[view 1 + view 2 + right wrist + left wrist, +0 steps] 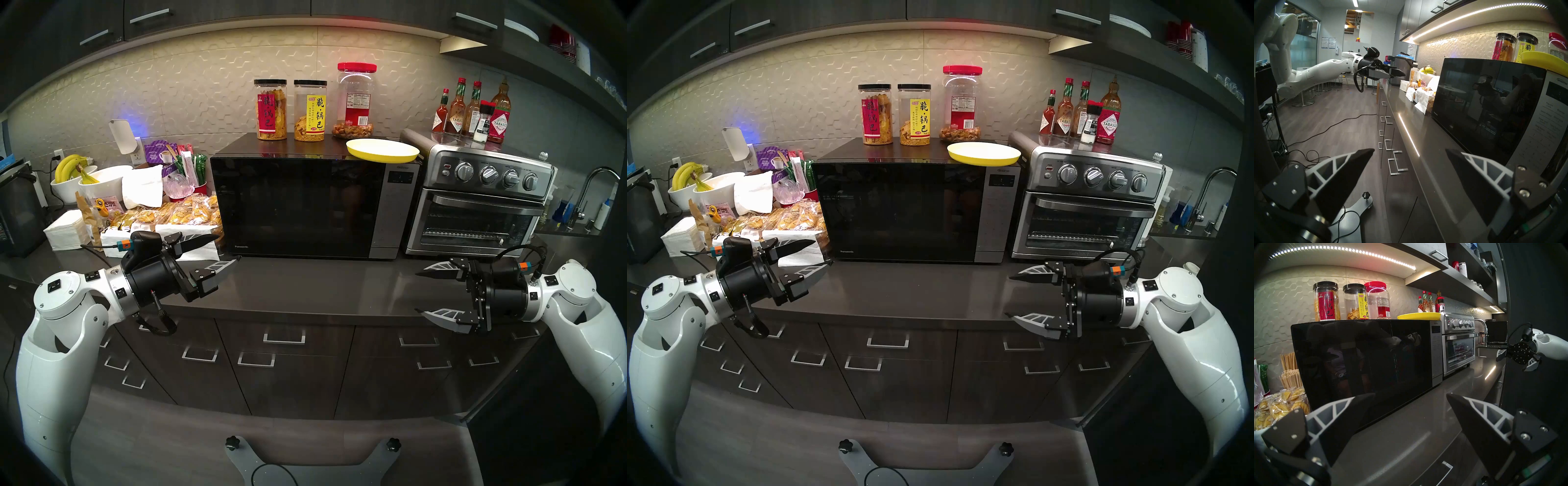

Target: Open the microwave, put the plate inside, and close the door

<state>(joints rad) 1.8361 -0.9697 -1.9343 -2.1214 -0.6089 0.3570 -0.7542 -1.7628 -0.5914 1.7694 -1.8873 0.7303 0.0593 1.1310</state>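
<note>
- Under-cabinet LED strip (pixel 1342 249) lights the backsplash warmly; lower cabinets are dim.
- Glare streaks the surface (pixel 1407 134).
- Glossy door (pixel 1362 361) mirrors the room.
- Fisheye bending, dark rims throughout; focus is sharp.

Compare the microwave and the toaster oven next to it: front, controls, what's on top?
The microwave has an opaque glossy black door; the toaster oven has clear glass showing its rack. The microwave has a flat panel on its right side; the toaster oven has four knobs across its top. The microwave carries the yellow plate and three jars; the toaster oven carries sauce bottles. Both are shut and share the counter.
</note>
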